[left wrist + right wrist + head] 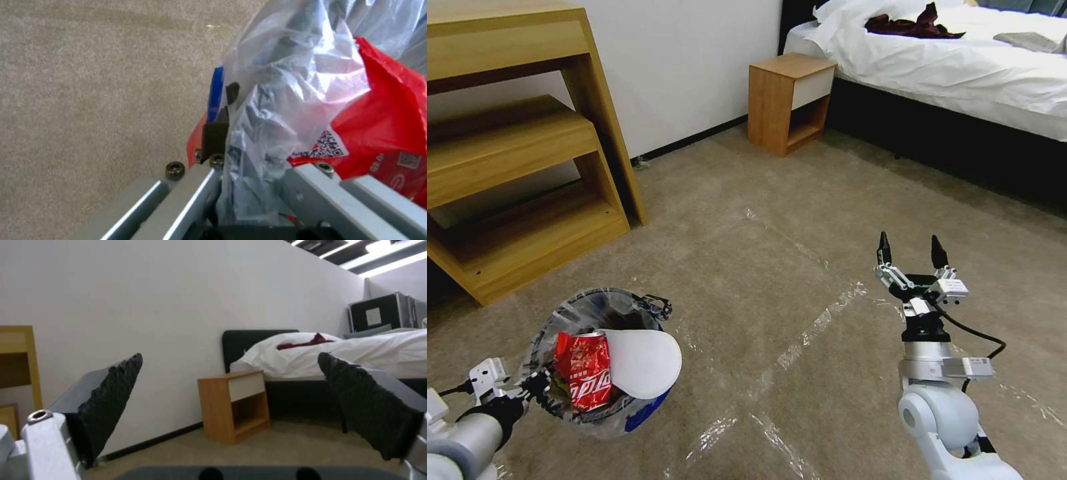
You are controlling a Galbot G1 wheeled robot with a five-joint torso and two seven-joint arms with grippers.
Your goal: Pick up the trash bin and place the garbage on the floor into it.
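Two grippers divide the work: the left gripper (537,385) has its fingers clamped on the near rim of the small round dark trash bin lined with crinkly clear plastic (602,360), apparently lifted off the beige carpeted floor (774,233); the right gripper (912,253) hovers spread wide and empty, pointing away from it

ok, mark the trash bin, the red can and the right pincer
trash bin (647,412): head view, blue patch low on its side.
red can (587,373): head view, middle of its crushed body.
right pincer (911,253): head view, midway between its open fingertips.
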